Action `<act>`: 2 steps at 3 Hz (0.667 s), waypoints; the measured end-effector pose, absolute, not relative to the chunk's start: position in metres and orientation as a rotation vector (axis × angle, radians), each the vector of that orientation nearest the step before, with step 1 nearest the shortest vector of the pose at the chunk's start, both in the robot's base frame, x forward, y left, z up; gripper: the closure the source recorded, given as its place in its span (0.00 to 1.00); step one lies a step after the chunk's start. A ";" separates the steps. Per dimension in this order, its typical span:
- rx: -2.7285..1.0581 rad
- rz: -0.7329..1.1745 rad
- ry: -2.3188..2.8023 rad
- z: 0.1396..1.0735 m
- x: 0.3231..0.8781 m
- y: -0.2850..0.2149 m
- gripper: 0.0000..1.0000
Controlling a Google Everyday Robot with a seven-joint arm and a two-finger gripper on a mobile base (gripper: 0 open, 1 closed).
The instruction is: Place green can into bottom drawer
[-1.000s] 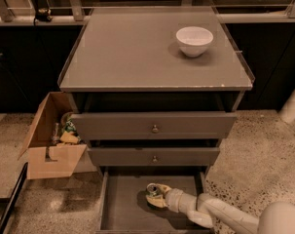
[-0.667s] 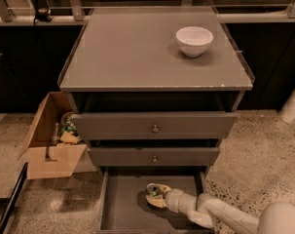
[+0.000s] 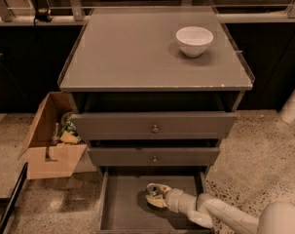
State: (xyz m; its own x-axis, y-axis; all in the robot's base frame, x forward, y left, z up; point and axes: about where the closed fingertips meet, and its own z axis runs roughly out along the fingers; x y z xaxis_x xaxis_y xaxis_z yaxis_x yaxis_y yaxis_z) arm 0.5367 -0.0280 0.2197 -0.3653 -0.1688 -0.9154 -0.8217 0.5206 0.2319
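Bottom drawer (image 3: 121, 209): 1 gripper (image 3: 156, 197), 1 green can (image 3: 151, 194)

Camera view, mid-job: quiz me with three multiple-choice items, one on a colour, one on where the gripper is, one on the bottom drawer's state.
1. The small round bowl on the grey cabinet top is: A green; B white; C red.
2. The robot's gripper is: A over the bowl; B beside the cabinet; C inside the wide grey bottom drawer.
3. The bottom drawer is: A shut; B pulled open; C taken out.

B: the bowl reads plain white.
C: the gripper sits low over the drawer's floor.
B: that floor shows in front of the two knobbed drawers above.
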 end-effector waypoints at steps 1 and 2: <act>-0.821 0.886 1.836 0.220 0.537 -0.028 0.35; -0.821 0.886 1.836 0.220 0.537 -0.028 0.11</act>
State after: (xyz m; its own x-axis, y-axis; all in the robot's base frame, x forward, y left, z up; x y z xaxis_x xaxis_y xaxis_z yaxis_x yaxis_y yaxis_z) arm 0.5367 -0.0279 0.2197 -0.3653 -0.1688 -0.9155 -0.8217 0.5206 0.2319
